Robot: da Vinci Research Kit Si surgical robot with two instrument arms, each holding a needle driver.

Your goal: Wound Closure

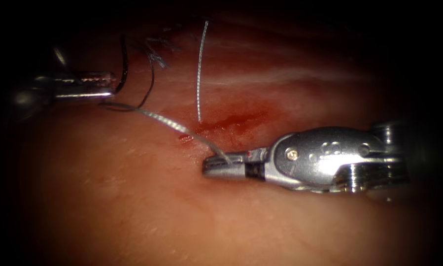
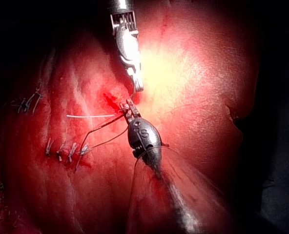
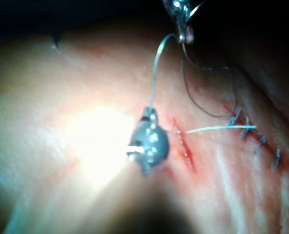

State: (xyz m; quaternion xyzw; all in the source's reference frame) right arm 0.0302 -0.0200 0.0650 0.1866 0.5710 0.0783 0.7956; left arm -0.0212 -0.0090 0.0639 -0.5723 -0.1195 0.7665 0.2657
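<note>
- Endoscope view. The left arm's slim steel hand (image 1: 108,84), the left hand, is clenched on the dark curved steel needle (image 1: 124,59). It grips near the lower end of the curve, and the rest arcs up past the hand's tip.
- The needle is clear of the glossy pink-red pork tissue (image 1: 132,207), left of the short red cut (image 1: 186,138).
- The right arm's broader silver hand (image 1: 214,167), the right hand, is clamped on the thin grey-to-dark suture thread (image 1: 157,118). The thread runs from its tip up toward the left hand and loops just below that hand.
- A loose pale strand of thread (image 1: 199,74) stands above the right hand. Red fluid (image 1: 231,123) is smeared just beyond the right hand's tip.
- Dark finished stitches (image 1: 157,51) lie past the left hand.
- Left wrist view. The left hand (image 2: 129,106) sits tip to tip with the right hand (image 2: 138,87), near but apart. Dark thread (image 2: 103,134) trails from the left hand toward the stitches (image 2: 66,151), and the pale strand (image 2: 91,116) lies beside it.
- Right wrist view. The right hand (image 3: 148,116) grasps the thread (image 3: 155,73), which rises to the left hand (image 3: 186,34). The cut (image 3: 183,146) lies just beside the right hand, with the pale strand (image 3: 217,128) and the stitches (image 3: 254,134) beyond it.
</note>
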